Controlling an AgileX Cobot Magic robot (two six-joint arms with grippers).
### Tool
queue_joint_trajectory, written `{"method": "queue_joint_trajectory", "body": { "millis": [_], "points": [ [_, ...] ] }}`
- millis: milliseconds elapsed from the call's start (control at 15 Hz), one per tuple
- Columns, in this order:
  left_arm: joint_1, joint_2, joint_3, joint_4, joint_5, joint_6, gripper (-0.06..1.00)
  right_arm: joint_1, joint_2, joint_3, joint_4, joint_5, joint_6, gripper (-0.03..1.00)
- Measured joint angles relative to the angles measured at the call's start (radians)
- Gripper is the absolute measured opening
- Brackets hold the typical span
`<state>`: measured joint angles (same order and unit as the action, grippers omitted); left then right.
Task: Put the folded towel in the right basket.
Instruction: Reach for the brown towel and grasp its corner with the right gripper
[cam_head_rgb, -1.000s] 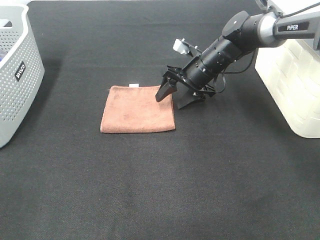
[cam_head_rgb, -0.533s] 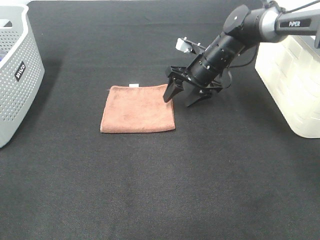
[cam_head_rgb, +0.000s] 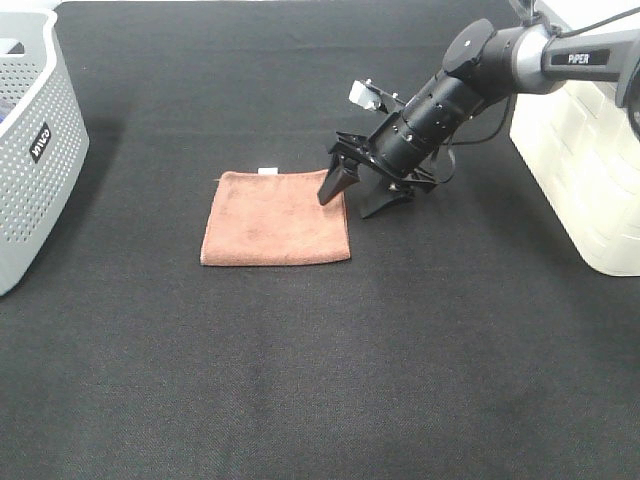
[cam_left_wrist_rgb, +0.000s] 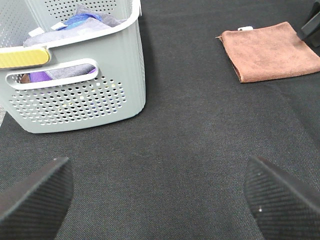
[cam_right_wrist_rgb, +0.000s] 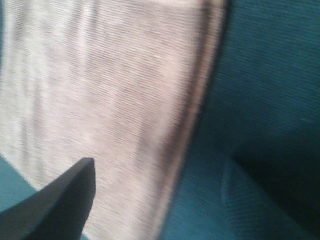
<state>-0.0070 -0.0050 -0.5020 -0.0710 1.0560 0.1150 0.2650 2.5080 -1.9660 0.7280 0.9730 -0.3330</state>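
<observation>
The folded brown towel (cam_head_rgb: 277, 217) lies flat on the black table, left of centre. My right gripper (cam_head_rgb: 349, 196) is open and low at the towel's right edge, one finger over the towel's far corner, the other on the table beside it. The right wrist view shows the towel (cam_right_wrist_rgb: 115, 100) close up and blurred between the two fingertips (cam_right_wrist_rgb: 60, 205). The right basket (cam_head_rgb: 588, 170) is cream-white at the right edge. My left gripper (cam_left_wrist_rgb: 160, 200) is open, far from the towel (cam_left_wrist_rgb: 270, 50), and does not show in the exterior view.
A grey perforated basket (cam_head_rgb: 30, 150) stands at the left edge, with purple and grey cloth inside it in the left wrist view (cam_left_wrist_rgb: 75, 65). The black cloth covers the whole table.
My right gripper first drew back up and right off the towel, then came back down to its right edge. The towel has not moved.
</observation>
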Motion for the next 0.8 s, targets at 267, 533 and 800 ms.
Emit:
{"method": "queue_joint_trajectory", "body": {
  "millis": [267, 533, 800],
  "points": [
    [0.0, 0.0, 0.0, 0.0, 0.0, 0.0, 0.88, 0.0, 0.017, 0.0, 0.068, 0.015, -0.035, 0.59],
    [0.0, 0.0, 0.0, 0.0, 0.0, 0.0, 0.88, 0.014, 0.028, 0.001, 0.088, 0.009, -0.045, 0.46],
    [0.0, 0.0, 0.0, 0.0, 0.0, 0.0, 0.88, 0.035, 0.032, 0.001, 0.081, -0.025, -0.045, 0.29]
  ]
}}
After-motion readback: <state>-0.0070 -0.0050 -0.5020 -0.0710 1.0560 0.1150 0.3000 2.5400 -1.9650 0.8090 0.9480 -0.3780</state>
